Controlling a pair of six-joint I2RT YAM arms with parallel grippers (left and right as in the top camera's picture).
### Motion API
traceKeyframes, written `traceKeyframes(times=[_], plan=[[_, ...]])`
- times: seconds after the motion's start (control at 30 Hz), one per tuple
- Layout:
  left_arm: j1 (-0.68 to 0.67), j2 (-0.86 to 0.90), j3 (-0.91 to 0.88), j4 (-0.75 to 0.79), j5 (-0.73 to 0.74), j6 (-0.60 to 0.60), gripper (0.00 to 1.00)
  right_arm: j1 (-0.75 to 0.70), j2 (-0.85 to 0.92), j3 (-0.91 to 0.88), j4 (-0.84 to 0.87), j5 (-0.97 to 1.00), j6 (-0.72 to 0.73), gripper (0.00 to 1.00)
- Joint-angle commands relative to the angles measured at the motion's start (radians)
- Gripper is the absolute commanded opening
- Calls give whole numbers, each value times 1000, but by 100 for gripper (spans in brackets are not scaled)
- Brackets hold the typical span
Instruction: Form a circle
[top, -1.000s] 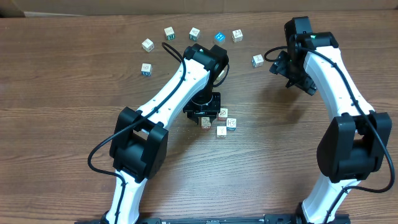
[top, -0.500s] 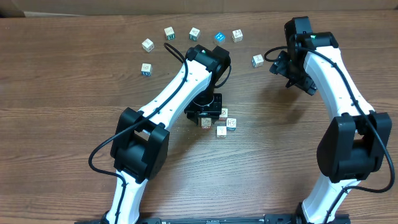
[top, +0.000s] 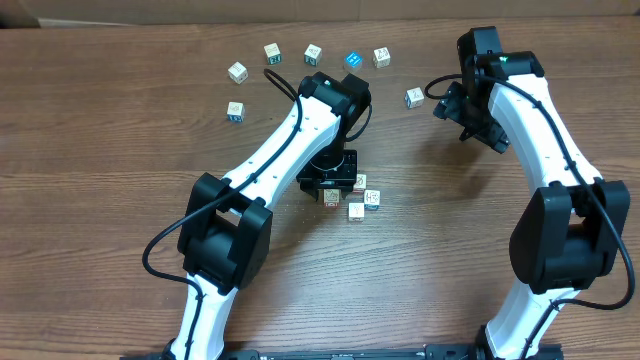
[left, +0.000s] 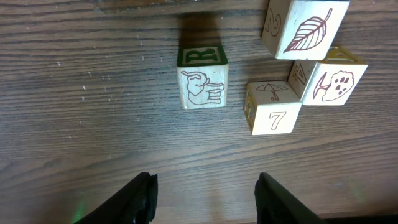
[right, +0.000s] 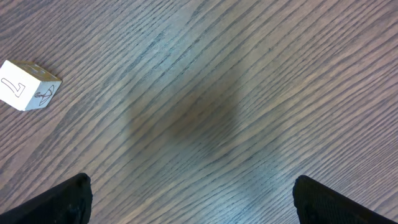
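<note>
Four small whitish cubes sit grouped at mid-table (top: 355, 197). In the left wrist view three of them touch: a leaf cube (left: 305, 28), a "7" cube with an umbrella (left: 272, 107) and a yellow-edged cube (left: 333, 78). An elephant cube with a green R (left: 202, 78) stands a small gap to their left. My left gripper (left: 208, 199) (top: 328, 180) is open just short of the elephant cube, with only bare wood between its fingers. My right gripper (right: 193, 205) (top: 470, 115) hangs wide open over bare table at the upper right, holding nothing.
Several loose cubes lie scattered along the far side, among them a blue one (top: 352, 60) and a white one (top: 414, 97) left of the right gripper, also in the right wrist view (right: 28, 85). Another lies at the far left (top: 235, 110).
The left arm's wrist has hardly shifted, but its jaws have spread a little wider. The cubes and the right arm have not moved.
</note>
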Motion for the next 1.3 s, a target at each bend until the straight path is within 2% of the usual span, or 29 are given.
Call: traceKeyframes(times=[0.0, 0.9, 1.17, 1.27], plan=[[-6, 3, 2, 0, -14, -7, 50, 2, -29, 18, 2, 6, 3, 100], [-7, 3, 2, 8, -14, -7, 54, 2, -29, 18, 2, 6, 3, 100], [-7, 3, 2, 8, -14, -7, 63, 2, -29, 18, 2, 6, 3, 100], [-7, 3, 2, 8, -15, -7, 73, 2, -29, 18, 2, 6, 3, 100]])
